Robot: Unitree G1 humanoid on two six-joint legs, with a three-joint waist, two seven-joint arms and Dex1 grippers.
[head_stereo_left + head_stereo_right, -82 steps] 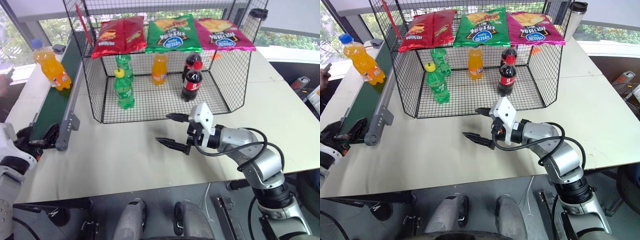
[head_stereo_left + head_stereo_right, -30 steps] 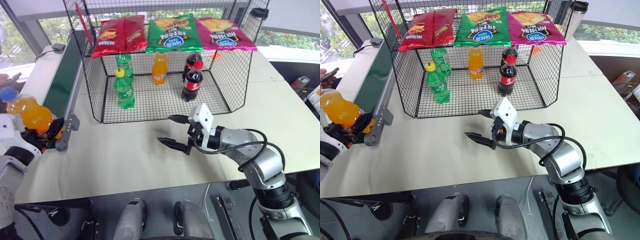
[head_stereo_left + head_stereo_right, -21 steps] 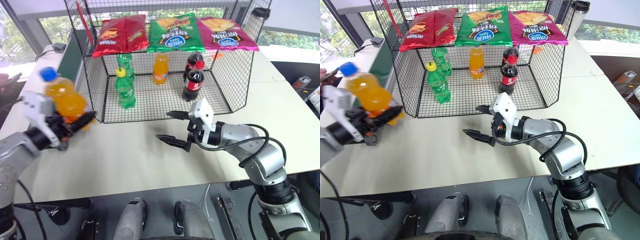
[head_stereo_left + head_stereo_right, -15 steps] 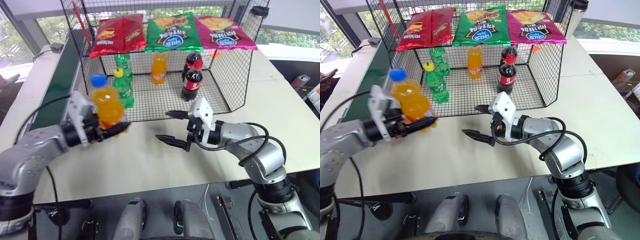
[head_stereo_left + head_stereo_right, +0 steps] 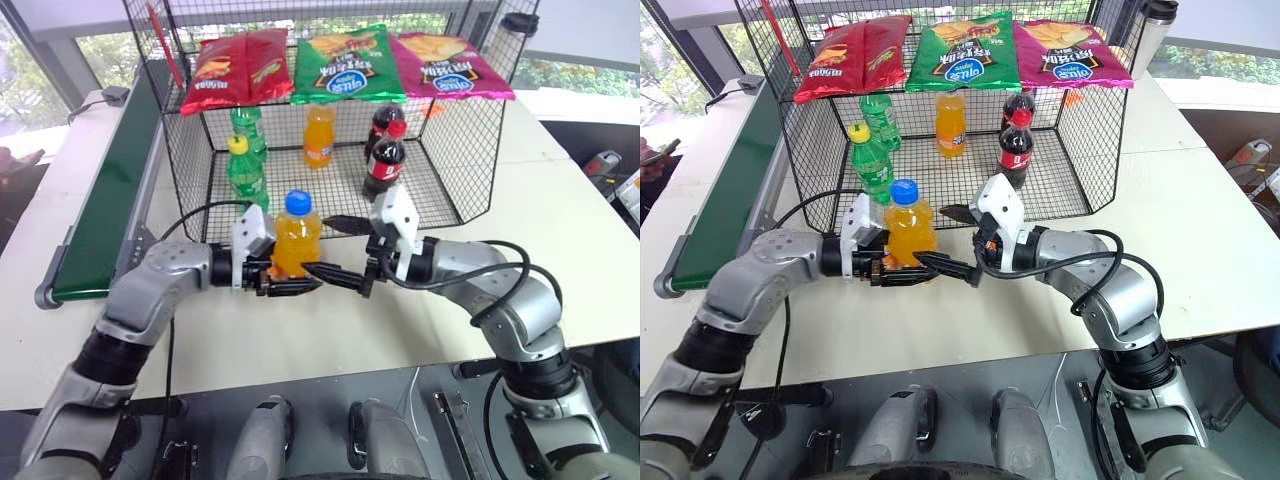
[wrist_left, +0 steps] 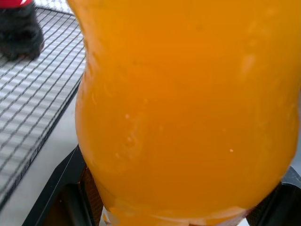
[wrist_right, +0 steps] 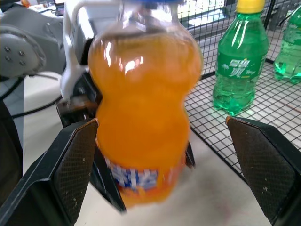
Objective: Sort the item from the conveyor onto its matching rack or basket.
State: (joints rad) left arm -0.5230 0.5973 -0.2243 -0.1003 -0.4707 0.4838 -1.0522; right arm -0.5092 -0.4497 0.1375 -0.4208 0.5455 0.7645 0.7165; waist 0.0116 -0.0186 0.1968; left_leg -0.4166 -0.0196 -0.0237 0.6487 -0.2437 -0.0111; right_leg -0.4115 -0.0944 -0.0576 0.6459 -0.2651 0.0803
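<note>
Mid-handover before the wire basket (image 5: 460, 150): left gripper (image 5: 290, 282) clamped low on the orange soda bottle (image 5: 295, 240), right gripper (image 5: 340, 250) spread wide around it, needing to close next.

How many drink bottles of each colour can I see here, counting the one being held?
Orange: 2, the held orange soda bottle and one in the basket
Green: 2
Dark cola: 2
Total: 6

Left hand (image 5: 290, 286) clamped, pointing right, right hand (image 5: 337, 250) spread wide, pointing left
</note>
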